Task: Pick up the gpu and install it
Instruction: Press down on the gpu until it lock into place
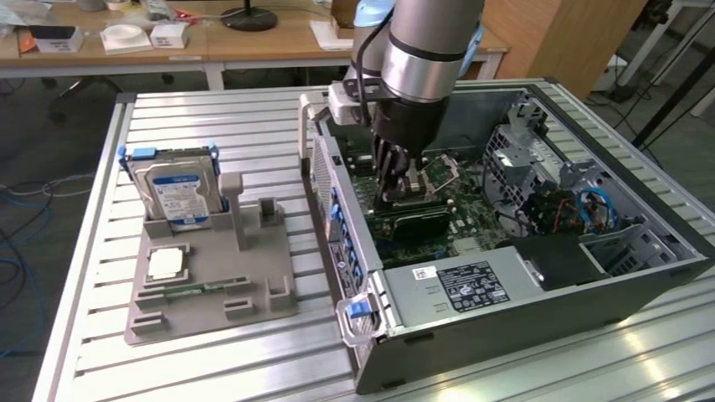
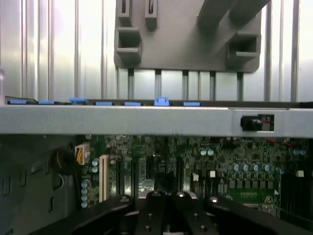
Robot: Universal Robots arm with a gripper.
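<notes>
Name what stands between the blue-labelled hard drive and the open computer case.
In the exterior view, the grey holder's upright posts, then a bare strip of slatted table.

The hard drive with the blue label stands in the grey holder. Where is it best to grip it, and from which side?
Probably best: grip the hard drive by its upper part, coming down from above, with the jaws across its two broad faces. It stands upright, and its lower end sits in a slot of the grey holder, so only the top is free.
</notes>
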